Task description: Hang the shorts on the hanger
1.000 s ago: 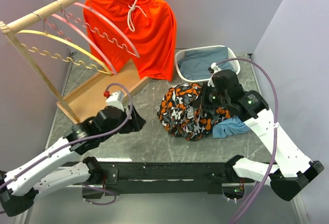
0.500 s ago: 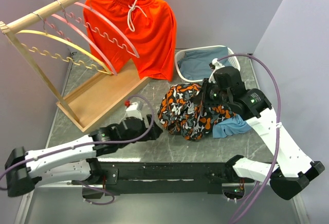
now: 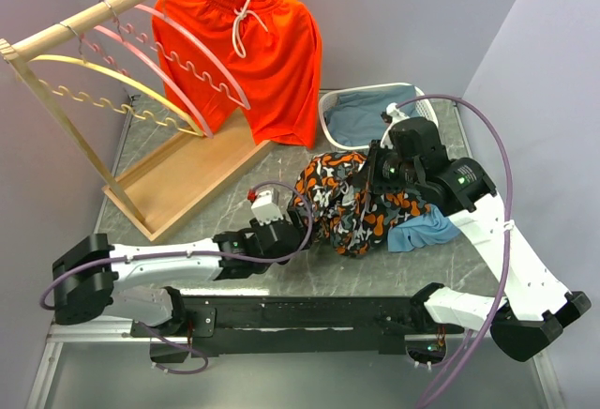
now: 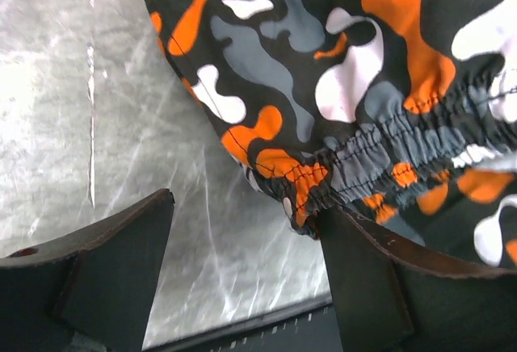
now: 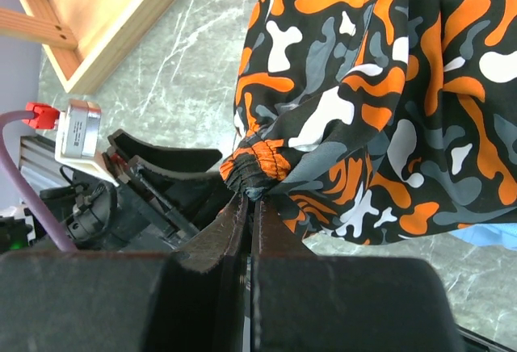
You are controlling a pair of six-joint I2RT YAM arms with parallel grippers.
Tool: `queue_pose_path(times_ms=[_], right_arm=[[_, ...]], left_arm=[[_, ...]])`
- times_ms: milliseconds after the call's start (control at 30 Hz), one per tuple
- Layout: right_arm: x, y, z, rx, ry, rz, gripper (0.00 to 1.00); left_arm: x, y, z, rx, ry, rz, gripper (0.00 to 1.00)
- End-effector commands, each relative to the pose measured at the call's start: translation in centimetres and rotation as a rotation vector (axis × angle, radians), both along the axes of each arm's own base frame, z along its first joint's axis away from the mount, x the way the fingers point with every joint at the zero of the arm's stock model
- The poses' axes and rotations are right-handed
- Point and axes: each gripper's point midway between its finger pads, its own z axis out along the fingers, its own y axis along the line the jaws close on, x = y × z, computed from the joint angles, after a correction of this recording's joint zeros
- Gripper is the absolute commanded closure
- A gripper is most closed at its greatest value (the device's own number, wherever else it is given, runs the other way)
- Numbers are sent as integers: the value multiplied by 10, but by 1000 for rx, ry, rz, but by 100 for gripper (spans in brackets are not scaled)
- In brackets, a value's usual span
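Note:
The camouflage shorts hang from my right gripper above the table right of centre. My right gripper is shut on a fold of their elastic waistband, its jaws pressed together on the cloth. My left gripper is open at the shorts' left edge. In the left wrist view the gathered waistband hangs just above and against the right finger, with the gripper's gap over bare table. The pink hanger hangs empty on the wooden rail at the back left.
The orange shorts hang on a green hanger on the same rail, with a yellow hanger farther left. The wooden rack base lies left of the shorts. A white basket stands behind them. A blue cloth lies under their right side.
My left arm has stretched to the right across the table, and its open gripper has reached the shorts' left edge. My right gripper has stayed shut on the shorts and barely moved.

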Motion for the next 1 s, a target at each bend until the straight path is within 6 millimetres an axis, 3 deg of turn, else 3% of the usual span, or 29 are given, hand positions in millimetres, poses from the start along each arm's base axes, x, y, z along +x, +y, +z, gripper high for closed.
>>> queue_pose_path(times_ms=[0, 167, 233, 267, 367, 433, 467, 533, 567, 633, 667, 733, 767, 833, 867, 933, 967], right_arm=[[0, 0, 20, 21, -55, 8, 100], [-2, -1, 26, 32, -62, 8, 100], [-4, -4, 30, 24, -78, 9, 100], [-5, -6, 31, 19, -81, 6, 100], [-6, -11, 42, 15, -123, 2, 100], [-5, -14, 49, 4, -153, 4, 100], [-4, -17, 53, -7, -167, -4, 100], [-1, -21, 60, -27, -191, -12, 100], [1, -20, 72, -18, -216, -10, 100], [-1, -12, 87, 14, -245, 35, 100], [1, -8, 103, 42, -276, 48, 100], [-2, 2, 122, 88, -300, 96, 100], [-1, 7, 141, 118, -335, 117, 100], [-4, 19, 158, 169, -358, 178, 100], [-7, 21, 179, 205, -410, 191, 100], [-10, 32, 196, 251, -433, 246, 100], [-15, 31, 221, 289, -493, 259, 100]], left_arm=[[24, -16, 30, -99, -82, 120, 26], [38, -22, 28, -96, -124, 178, 42], [47, -15, 31, -64, -149, 210, 59], [50, -10, 33, -49, -156, 227, 78], [64, 18, 52, -6, -173, 281, 99], [66, 41, 83, -1, -214, 282, 99], [64, 52, 119, -54, -255, 280, 99], [60, 75, 152, 0, -320, 263, 99], [57, 88, 199, -71, -376, 273, 99], [52, 108, 239, -38, -451, 256, 99], [45, 121, 279, -93, -498, 260, 99], [40, 137, 315, -61, -565, 236, 99], [33, 148, 350, -113, -606, 237, 99], [27, 157, 380, -95, -669, 203, 99], [20, 160, 408, -143, -705, 177, 99], [16, 163, 428, -126, -741, 150, 99], [14, 168, 449, -154, -765, 160, 99]])
